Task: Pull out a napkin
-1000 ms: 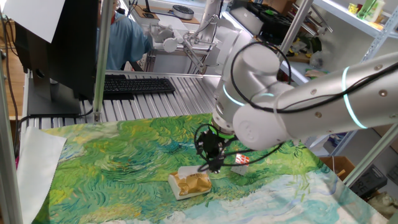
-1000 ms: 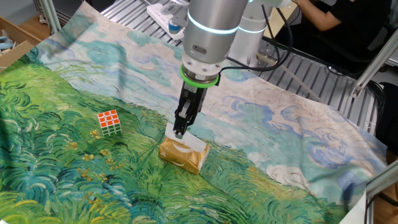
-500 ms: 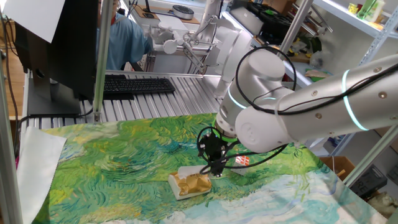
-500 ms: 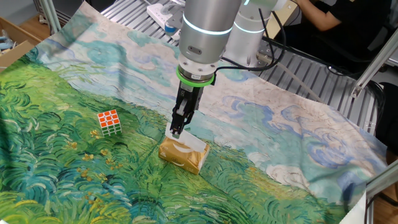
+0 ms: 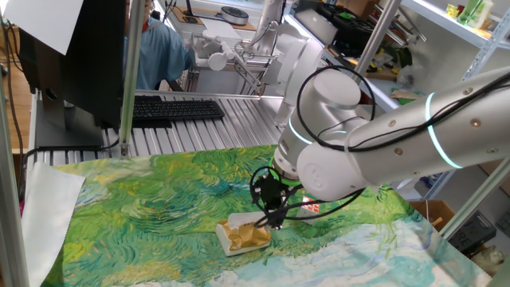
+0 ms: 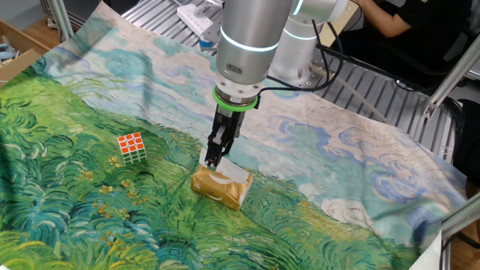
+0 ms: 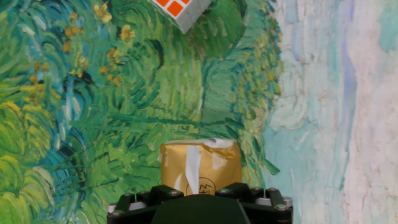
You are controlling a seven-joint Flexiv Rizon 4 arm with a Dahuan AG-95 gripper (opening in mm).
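A small gold-and-white tissue box lies on the painted cloth; it also shows in both fixed views and in the hand view. The napkin is a thin white strip sticking out of the box's top slot. My gripper points down with its tips at the far end of the box's top, by the slot; it also shows in both fixed views. In the hand view only the black gripper body shows and the fingertips are hidden. I cannot tell whether the fingers hold the napkin.
A small red-and-white cube stands on the cloth beside the box, also at the top of the hand view. A large white paper sheet lies at the cloth's left edge. A keyboard and a person are behind the table.
The gripper has shifted a little sideways along the box's top and stays low over it. The box and the cube have not moved.
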